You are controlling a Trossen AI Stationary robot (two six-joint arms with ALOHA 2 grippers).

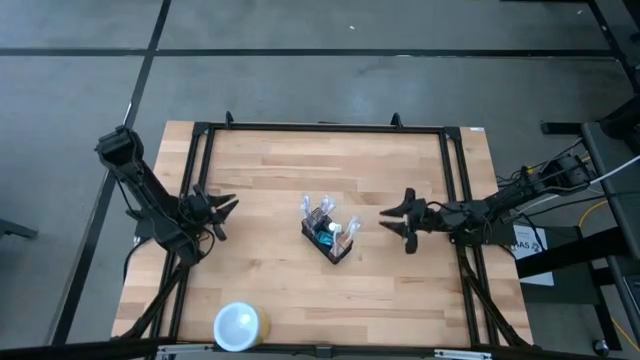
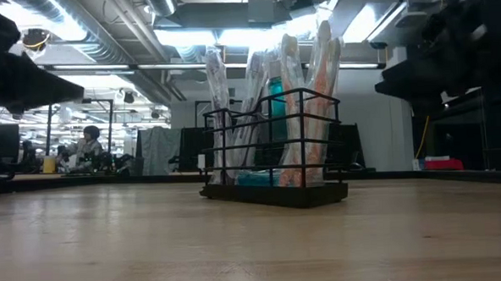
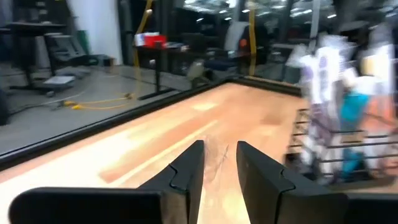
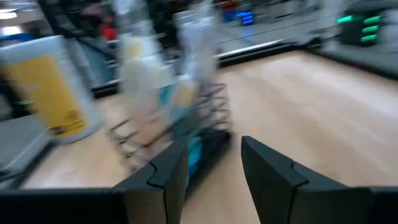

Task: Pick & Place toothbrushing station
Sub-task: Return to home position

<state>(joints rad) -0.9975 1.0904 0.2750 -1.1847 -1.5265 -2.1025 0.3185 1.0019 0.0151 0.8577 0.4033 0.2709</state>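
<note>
The toothbrushing station (image 1: 330,232), a small black wire caddy holding several wrapped toothbrushes and a teal item, stands on its base in the middle of the wooden table (image 1: 270,170). It also shows in the low view (image 2: 272,139). My left gripper (image 1: 228,216) hovers to the station's left, nearly closed, with nothing between its fingers (image 3: 219,149). The station (image 3: 348,124) lies ahead of it and off to one side. My right gripper (image 1: 390,222) hovers to the station's right, open and pointing at it. The station (image 4: 168,112) stands just beyond its fingers (image 4: 214,146).
A round white cup with a yellow label (image 1: 238,325) stands near the table's front edge, also seen in the right wrist view (image 4: 53,87). Black frame rails (image 1: 320,128) run along the table's far and side edges. A person (image 2: 90,143) sits far off in the room.
</note>
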